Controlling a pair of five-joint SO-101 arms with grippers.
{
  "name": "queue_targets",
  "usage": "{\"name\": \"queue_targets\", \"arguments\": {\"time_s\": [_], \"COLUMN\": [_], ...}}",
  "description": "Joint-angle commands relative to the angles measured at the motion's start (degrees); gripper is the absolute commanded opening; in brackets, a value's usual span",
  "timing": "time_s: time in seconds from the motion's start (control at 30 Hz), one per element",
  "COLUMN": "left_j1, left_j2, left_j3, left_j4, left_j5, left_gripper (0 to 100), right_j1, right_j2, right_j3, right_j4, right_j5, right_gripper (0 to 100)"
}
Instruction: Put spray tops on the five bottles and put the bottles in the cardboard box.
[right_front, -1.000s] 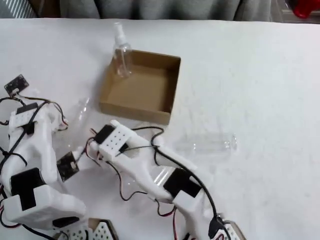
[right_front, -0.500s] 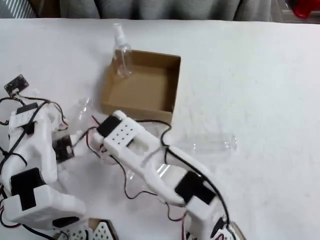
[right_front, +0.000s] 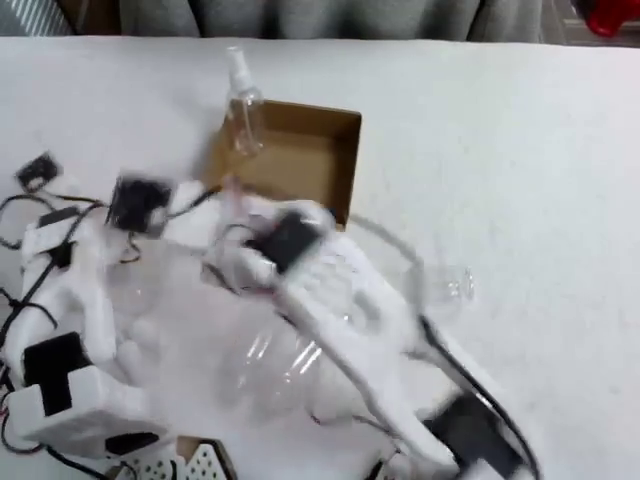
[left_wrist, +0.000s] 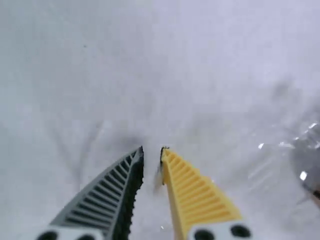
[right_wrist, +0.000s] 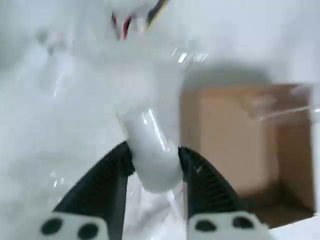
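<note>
A: Right jaws (right_wrist: 155, 150), state?

B: Closed on a pale, round-sided spray top. Both black fingers (right_wrist: 112, 175) press its sides. The spray top runs away from the wrist. Its far end is smeared.

A: Position against the box (right_front: 347, 160)?

B: In the wrist view the held spray top is beside the box, outside its wall. From above, the right arm (right_front: 340, 300) lies slantwise across the middle of the bench (right_front: 520, 130). Its far end is blurred, close to the box's near left side.

A: Left jaws (left_wrist: 151, 152)?

B: Almost closed, with a thin slit between the grey and yellow tips and nothing in it. They point down at the bench. The left arm (right_front: 70, 300) sits at the bench's left edge, well apart from the box.

A: The bottles?

B: The capped bottle (right_front: 242, 110) stands upright at the box's far left corner, spray top on, apparently inside. The loose bottle (right_front: 440, 285) lies on its side on the bench, to the right of the right arm and apart from the box. Glints (right_front: 285, 355) next to that arm's near side look like another clear bottle lying flat, but they are too smeared to confirm.

A: Box itself?

B: Open on top, brown floor showing, at the far middle of the bench.
</note>
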Motion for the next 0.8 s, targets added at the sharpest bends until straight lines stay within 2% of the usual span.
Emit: {"name": "queue_targets", "arguments": {"time_s": [0.0,0.33,0.77], "left_j1": [-0.48,-0.48,0.13], "left_j2": [-0.66,-0.66,-0.66], "left_j3": [-0.97,-0.97,-0.79], "left_j4": [-0.97,-0.97,-0.97], "left_j5": [-1.76,-1.93,-2.02], "left_gripper": [8,8,8], "right_j1": [4.79,17.80,45.58], "right_j2": [-8.92,-19.38,-16.84], "right_j3": [-2.11,-2.11,-1.67], "right_j4": [1.98,9.19,13.76], "right_j5": [-3.96,-4.48,-4.57], "right_gripper": [1.5,1.5,1.5]}}
